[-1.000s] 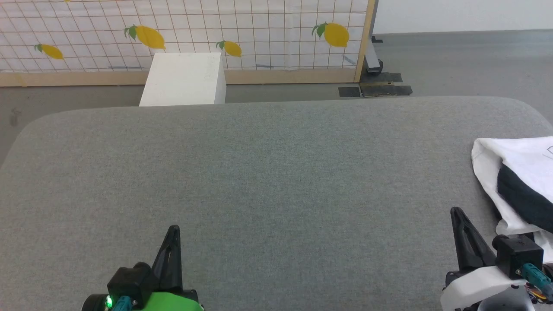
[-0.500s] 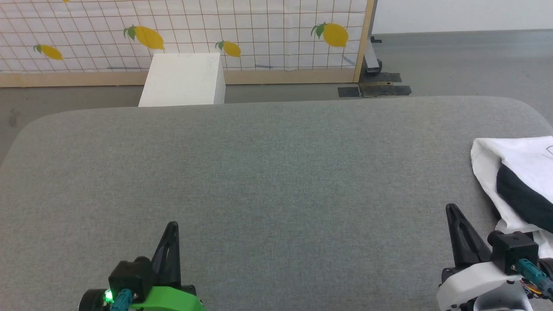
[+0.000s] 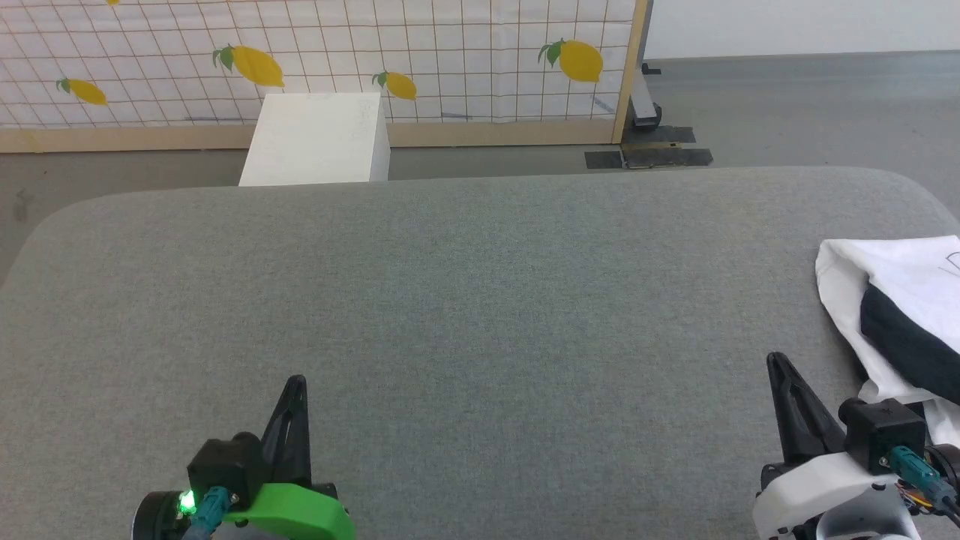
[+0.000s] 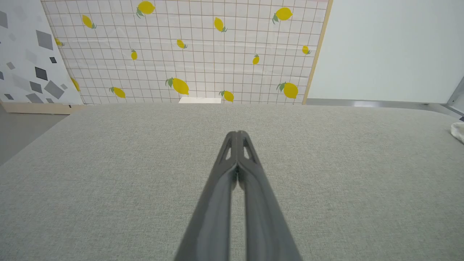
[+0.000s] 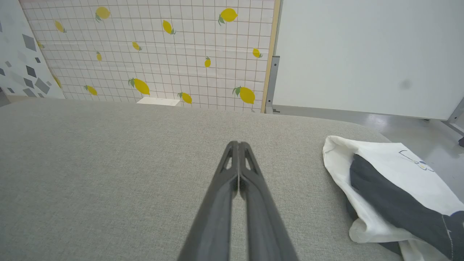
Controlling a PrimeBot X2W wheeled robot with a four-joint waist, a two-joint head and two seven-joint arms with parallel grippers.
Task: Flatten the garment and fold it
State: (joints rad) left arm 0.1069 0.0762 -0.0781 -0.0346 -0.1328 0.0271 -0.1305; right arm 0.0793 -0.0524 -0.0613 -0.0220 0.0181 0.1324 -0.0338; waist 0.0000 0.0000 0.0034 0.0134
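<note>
The garment (image 3: 892,300), white with a black sleeve across it, lies bunched at the right edge of the grey padded table (image 3: 480,300); part of it runs out of the head view. In the right wrist view the garment (image 5: 391,188) sits to the right of my fingers, with a small line print near its far side. My right gripper (image 3: 776,360) is shut and empty, just left of the garment and apart from it. My left gripper (image 3: 298,381) is shut and empty over bare table at the lower left. The left wrist view shows its tips (image 4: 236,133) pressed together, and a sliver of white garment (image 4: 458,131) at the far right.
A white box (image 3: 319,139) stands on the floor beyond the table's far edge. Behind it is a lemon-print grid screen (image 3: 450,60) with a wooden frame. Grey floor lies to the right and far side.
Both grippers have crept slightly up and to the left in the head view. The whole view has shifted a little to the left. The garment lies as before.
</note>
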